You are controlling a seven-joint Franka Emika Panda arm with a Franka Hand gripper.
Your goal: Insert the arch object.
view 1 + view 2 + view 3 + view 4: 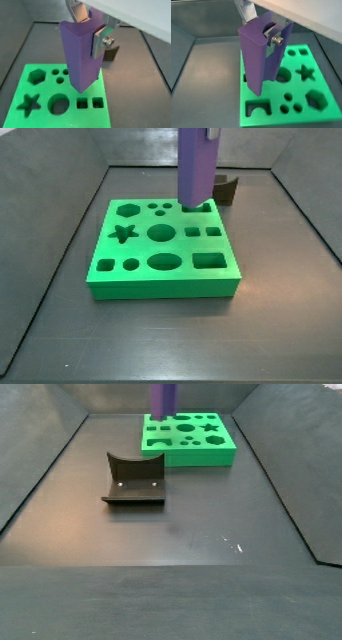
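Tool [90,30] hangs over the green board [166,263], its flat silver plates with dark pads clamped on the upper end of a tall, smooth purple arch object that stands upright, lower end just above the board's top. The board is a matte slab with star, hexagon, round, oval and square holes. Empty stand [226,191], small, dark, matte, sits on the dull grey surface [201,534] just beside the board, not held.
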